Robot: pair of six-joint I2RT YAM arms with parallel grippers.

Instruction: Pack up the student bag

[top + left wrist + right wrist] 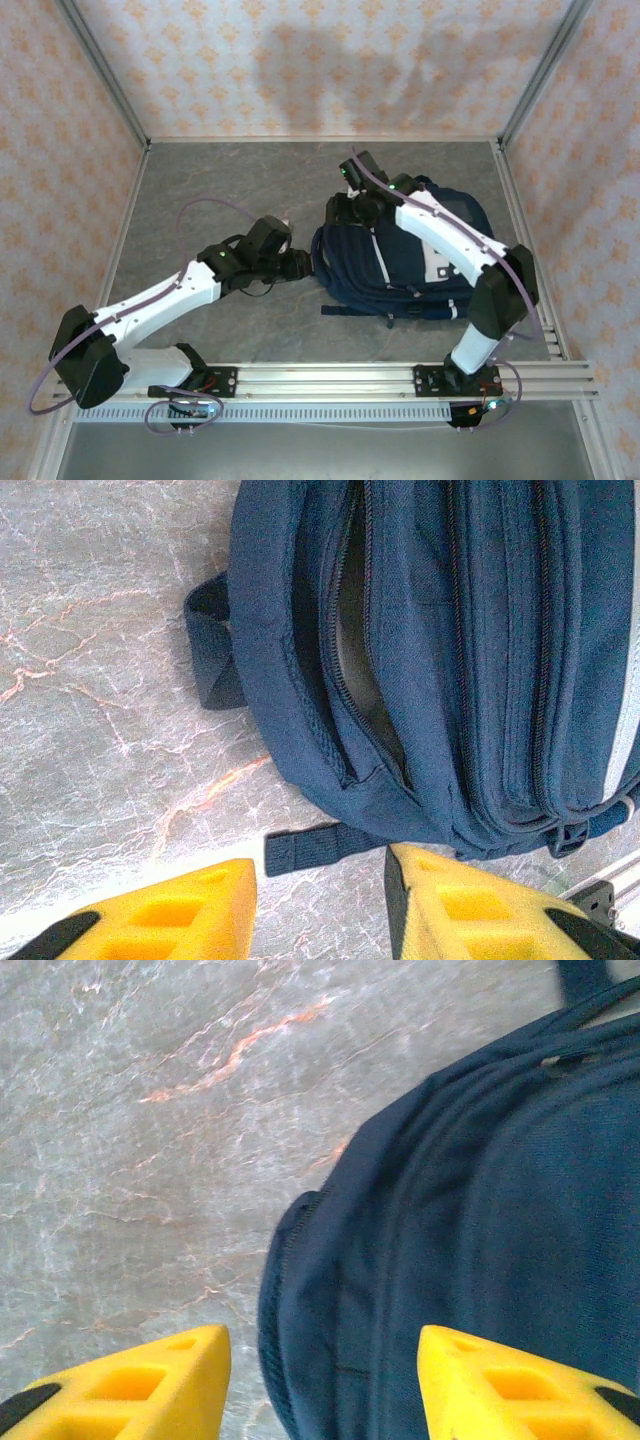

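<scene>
Left arm runs low from its base at the near left, forearm stretched out to the right. The left gripper (pixel 298 264) (pixel 320 880) is angled down above the table, nose just beside the left end of the large navy blue fabric backpack (pixel 400 270) (pixel 480 660) (pixel 500 1210). Its yellow fingers are apart with nothing between them; a short dark webbing strap tab (pixel 310 848) lies on the table just ahead of the gap. Right arm goes up from its base, elbow high at the right, forearm reaching back left across the bag. The right gripper (pixel 338 210) (pixel 322 1345) is over the bag's far-left corner, pointing down, fingers spread over the edge, gripping nothing. Bag lies flat on the grey marble-pattern table (pixel 230 180), right of centre, long axis roughly left-right in the top view, rounded end facing the left arm. One zip (pixel 350 660) gapes open, grey lining visible inside.
</scene>
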